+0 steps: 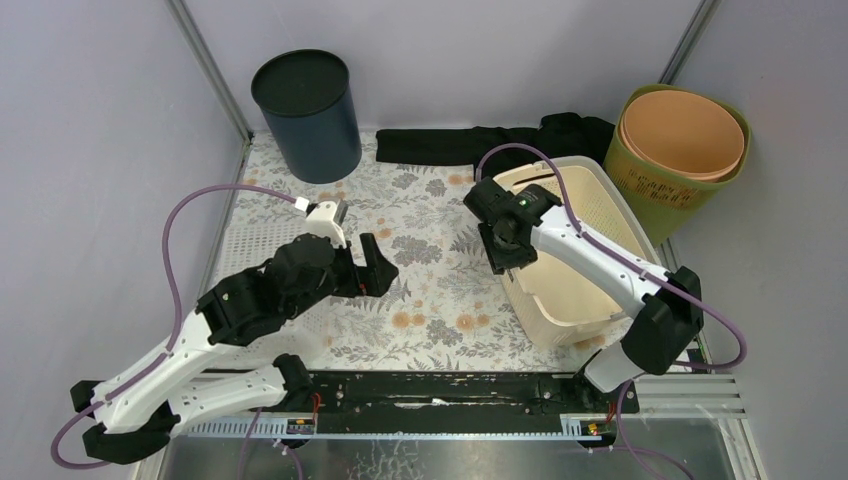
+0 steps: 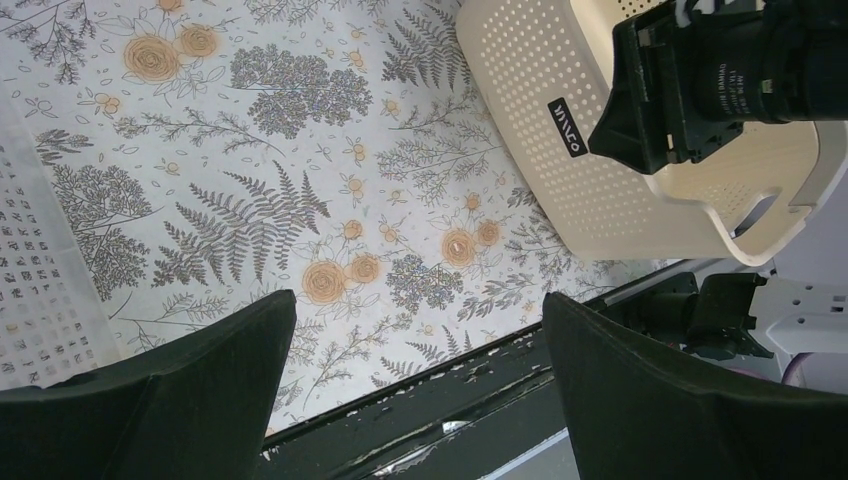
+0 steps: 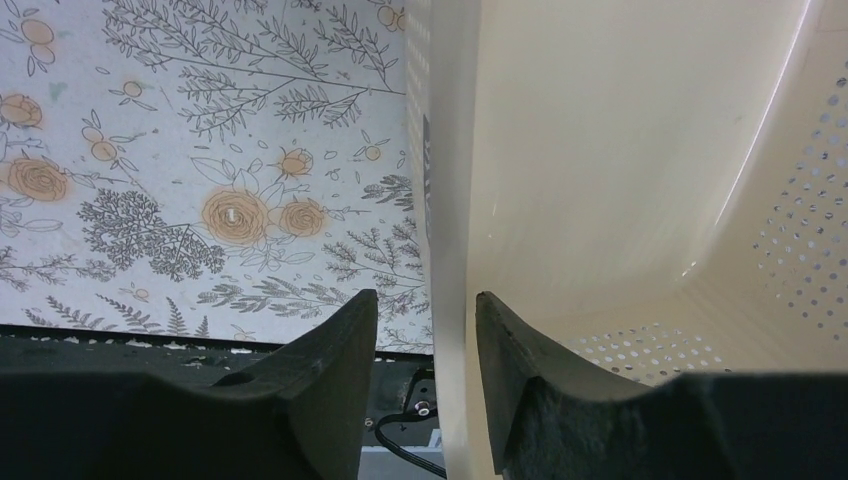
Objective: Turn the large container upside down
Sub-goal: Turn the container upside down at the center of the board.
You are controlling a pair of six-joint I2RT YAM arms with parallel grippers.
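The large container is a cream perforated basket (image 1: 572,292) standing upright, mouth up, at the right of the floral table; it also shows in the left wrist view (image 2: 540,110). My right gripper (image 1: 503,255) straddles the basket's left rim. In the right wrist view the thin wall (image 3: 450,200) runs between the two fingers (image 3: 425,297). The inner finger lies close against it and a gap remains at the outer finger, so the jaws are not clamped. My left gripper (image 1: 375,270) hovers wide open over the table's middle with nothing between its fingers (image 2: 420,300).
A dark blue round bin (image 1: 307,115) stands at the back left. A green bin with a peach liner (image 1: 683,145) stands at the back right. Black cloth (image 1: 480,145) lies along the back behind the basket. A black rail (image 1: 430,385) runs along the near edge.
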